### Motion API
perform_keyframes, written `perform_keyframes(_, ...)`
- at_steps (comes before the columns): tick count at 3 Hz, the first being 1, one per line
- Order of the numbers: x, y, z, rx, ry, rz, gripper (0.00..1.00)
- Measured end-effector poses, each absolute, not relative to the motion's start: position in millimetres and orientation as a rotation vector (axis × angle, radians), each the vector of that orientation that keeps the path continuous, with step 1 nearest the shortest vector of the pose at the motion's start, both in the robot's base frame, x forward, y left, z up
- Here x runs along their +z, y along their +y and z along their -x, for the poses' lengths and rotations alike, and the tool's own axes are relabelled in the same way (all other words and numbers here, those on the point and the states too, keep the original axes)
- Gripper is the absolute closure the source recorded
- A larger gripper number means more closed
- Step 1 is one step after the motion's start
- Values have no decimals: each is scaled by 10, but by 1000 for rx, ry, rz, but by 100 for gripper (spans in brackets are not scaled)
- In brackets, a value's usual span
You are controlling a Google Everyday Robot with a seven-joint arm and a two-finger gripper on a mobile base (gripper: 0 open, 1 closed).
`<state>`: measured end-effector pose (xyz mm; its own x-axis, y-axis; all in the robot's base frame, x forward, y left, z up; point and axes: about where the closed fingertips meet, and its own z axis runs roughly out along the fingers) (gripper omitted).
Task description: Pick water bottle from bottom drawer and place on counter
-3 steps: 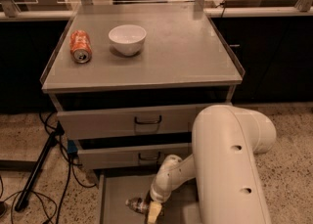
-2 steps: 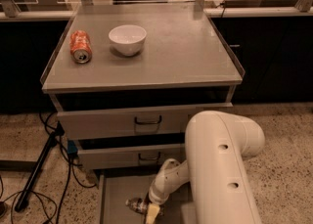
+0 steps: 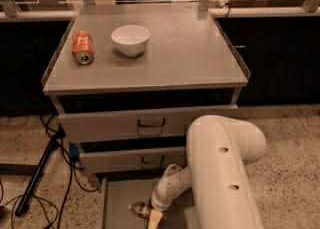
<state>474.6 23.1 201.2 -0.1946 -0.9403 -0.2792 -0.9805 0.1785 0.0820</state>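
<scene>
The gripper [image 3: 151, 215] is low down in the bottom drawer [image 3: 116, 199], which is pulled out. It sits right at the water bottle [image 3: 136, 208], touching it. I cannot tell if it is holding the bottle or not. The bottle lies on its side on the drawer floor, in the same spot as a second ago, but the gripper has moved a little lower. The big white arm [image 3: 222, 173] has swung a little to the left. Up on the counter [image 3: 190, 48], the orange can [image 3: 82, 47] and the white bowl [image 3: 130, 39] are just as before.
</scene>
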Motion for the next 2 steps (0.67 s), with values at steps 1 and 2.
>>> perform_keyframes(1, 1844, 323, -4996, 336, 2258, 1841, 0)
perform_keyframes(2, 1843, 323, -4996, 336, 2258, 1841, 0)
